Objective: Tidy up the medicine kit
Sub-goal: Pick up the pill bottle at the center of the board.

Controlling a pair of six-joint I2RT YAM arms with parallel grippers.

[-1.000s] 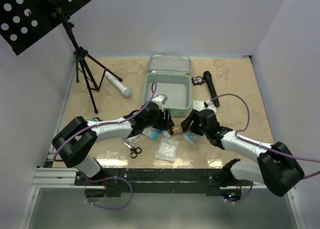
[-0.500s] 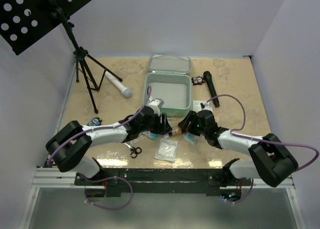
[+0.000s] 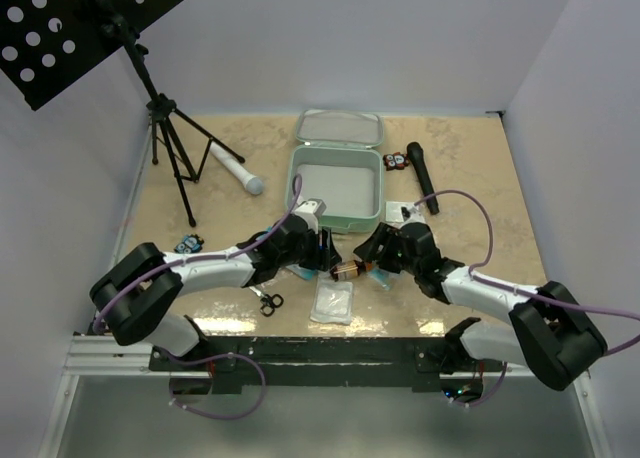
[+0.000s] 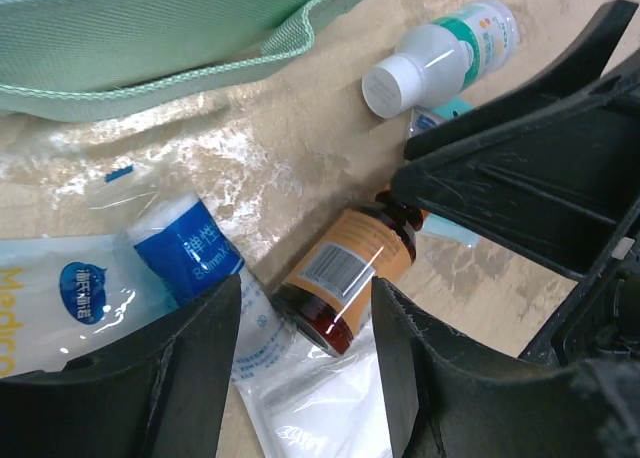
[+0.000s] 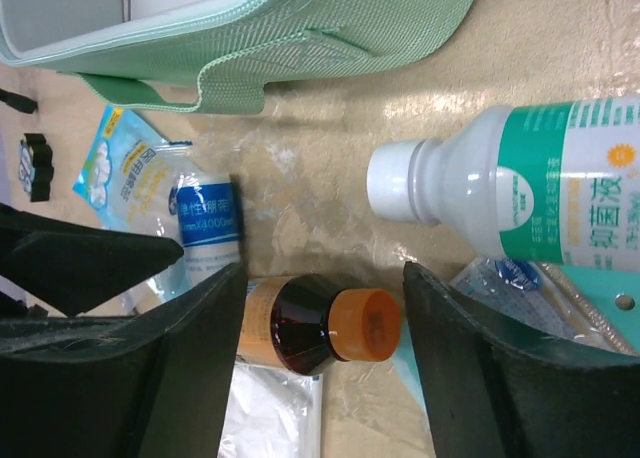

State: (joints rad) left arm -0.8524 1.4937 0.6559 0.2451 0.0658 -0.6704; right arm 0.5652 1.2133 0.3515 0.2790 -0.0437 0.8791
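Packet [image 4: 60,288], far L: yellow print starts "Medic", rest cut off. Blue-banded roll [image 4: 195,253], qty 1: Chinese print, not legible. L end effector [image 4: 305,298]: jaws apart, straddling base of amber bottle [image 4: 345,278], qty 1, barcode label; contact unclear. White bottle [image 5: 520,183], qty 1: "抑菌液". R end effector [image 5: 320,318]: jaws apart over same amber bottle. Medicine kit [image 3: 336,221]: lid open, on table [image 3: 480,178] just behind.
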